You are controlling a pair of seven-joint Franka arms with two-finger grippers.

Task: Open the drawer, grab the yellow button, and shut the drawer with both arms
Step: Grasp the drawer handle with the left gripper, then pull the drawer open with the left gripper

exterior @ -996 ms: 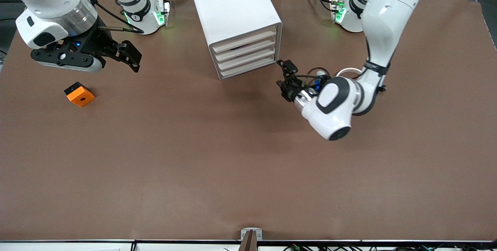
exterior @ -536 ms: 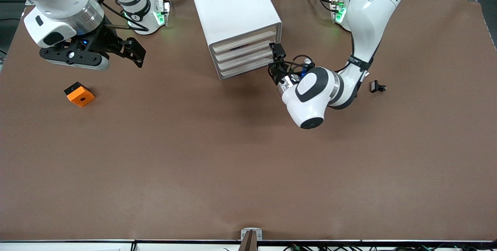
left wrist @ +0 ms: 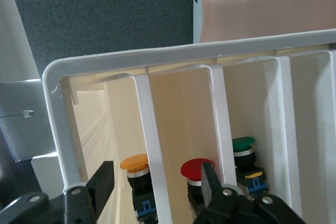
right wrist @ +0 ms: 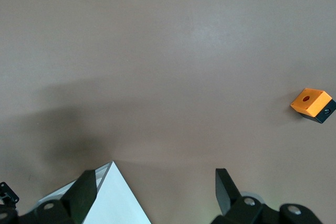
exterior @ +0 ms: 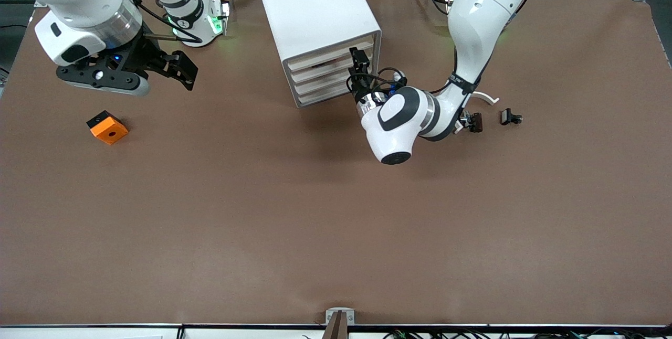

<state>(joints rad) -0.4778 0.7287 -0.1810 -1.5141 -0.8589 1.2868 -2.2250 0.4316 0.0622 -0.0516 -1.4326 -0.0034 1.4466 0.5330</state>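
The white cabinet [exterior: 315, 13] stands at the robots' end of the table, its four cream fronts flush. The drawer [exterior: 331, 53] is the uppermost one. My left gripper [exterior: 360, 70] is right at the fronts, at the end nearer the left arm. In the left wrist view its fingers [left wrist: 103, 181] stand open on either side of a white front strip [left wrist: 149, 140], not touching it. The button [left wrist: 135, 162] with the yellow-orange cap shows inside the drawer [left wrist: 123, 124]. My right gripper [exterior: 178, 69] hangs open and empty over the table toward the right arm's end, waiting.
Red [left wrist: 197, 168] and green [left wrist: 243, 144] buttons sit in the lower drawers. An orange square block [exterior: 107, 127] lies nearer the front camera than the right gripper. Two small black parts [exterior: 510, 117] [exterior: 475, 121] and a white curved piece [exterior: 487, 98] lie by the left arm.
The left arm has swung in toward the cabinet, bringing its gripper from beside the lower corner up to the upper fronts and uncovering the small black parts. The right arm shifted only slightly.
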